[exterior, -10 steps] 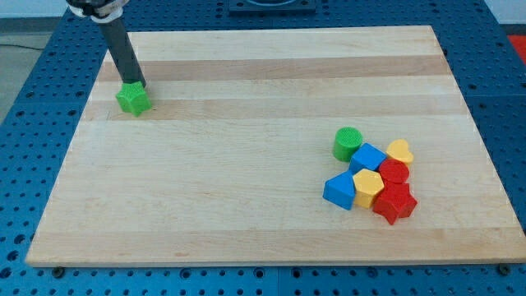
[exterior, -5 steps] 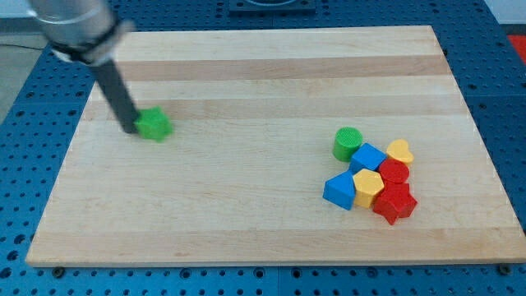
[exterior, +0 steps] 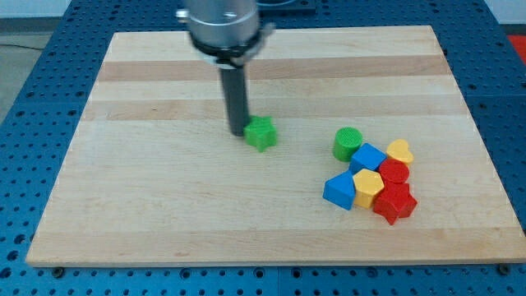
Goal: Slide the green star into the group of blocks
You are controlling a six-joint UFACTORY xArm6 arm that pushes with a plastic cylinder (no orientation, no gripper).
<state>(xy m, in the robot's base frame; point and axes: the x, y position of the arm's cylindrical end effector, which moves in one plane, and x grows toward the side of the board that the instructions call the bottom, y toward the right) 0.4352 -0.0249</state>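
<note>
My tip (exterior: pixel 237 131) touches the matte green star (exterior: pixel 261 133) from its left on the pale wooden bench (exterior: pixel 164 205); no fingers, no writing.

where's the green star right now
The green star sits near the board's middle, with my tip touching its left side and the green cylinder its nearest block to the right.

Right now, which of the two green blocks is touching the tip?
The green star, just right of my tip and apart from the group. The green cylinder sits with the group.
</note>
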